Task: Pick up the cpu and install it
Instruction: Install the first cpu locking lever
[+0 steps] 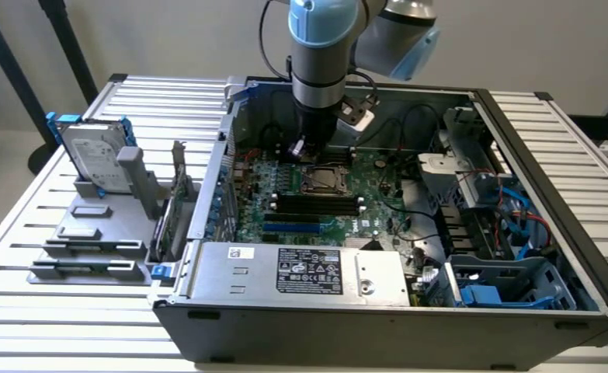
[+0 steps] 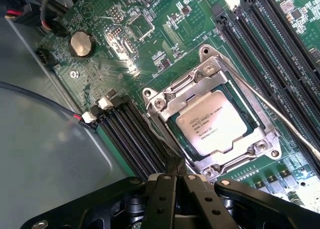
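"When the arm point(image 1: 319, 70) stood over the open computer case point(image 1: 387, 326), where was the cpu point(image 2: 215, 123)?"

"It lay flat in its socket, ringed by the metal frame point(image 2: 159, 103), well in from the motherboard's point(image 2: 150, 54) edges, with memory slots point(image 2: 135, 134) on both sides."

"And the gripper point(image 2: 176, 169)?"

"Clenched tight, jaws pressed together, with nothing between them. Its tip hung just beside the frame's corner, above the board; whether it touched, I couldn't tell."
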Controlling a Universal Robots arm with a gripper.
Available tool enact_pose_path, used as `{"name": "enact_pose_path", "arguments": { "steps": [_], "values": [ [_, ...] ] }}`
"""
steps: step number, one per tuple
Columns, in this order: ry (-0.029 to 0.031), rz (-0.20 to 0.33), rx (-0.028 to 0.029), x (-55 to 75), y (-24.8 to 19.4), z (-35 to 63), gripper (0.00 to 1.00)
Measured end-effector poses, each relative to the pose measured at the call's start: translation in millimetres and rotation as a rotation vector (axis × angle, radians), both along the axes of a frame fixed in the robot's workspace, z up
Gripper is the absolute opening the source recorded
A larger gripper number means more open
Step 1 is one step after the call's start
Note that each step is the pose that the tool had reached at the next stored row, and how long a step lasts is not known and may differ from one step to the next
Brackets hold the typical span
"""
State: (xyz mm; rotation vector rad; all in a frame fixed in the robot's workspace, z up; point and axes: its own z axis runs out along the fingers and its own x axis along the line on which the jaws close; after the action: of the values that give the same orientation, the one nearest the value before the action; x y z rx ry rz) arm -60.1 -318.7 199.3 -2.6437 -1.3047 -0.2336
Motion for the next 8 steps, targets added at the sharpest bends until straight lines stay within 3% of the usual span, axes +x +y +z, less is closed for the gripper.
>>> {"name": "enact_pose_path", "arguments": {
  "steps": [8],
  "values": [
    [0.0, -0.009, 0.0001, 0.0, 0.3, -0.4, 0.11]
  ]
}}
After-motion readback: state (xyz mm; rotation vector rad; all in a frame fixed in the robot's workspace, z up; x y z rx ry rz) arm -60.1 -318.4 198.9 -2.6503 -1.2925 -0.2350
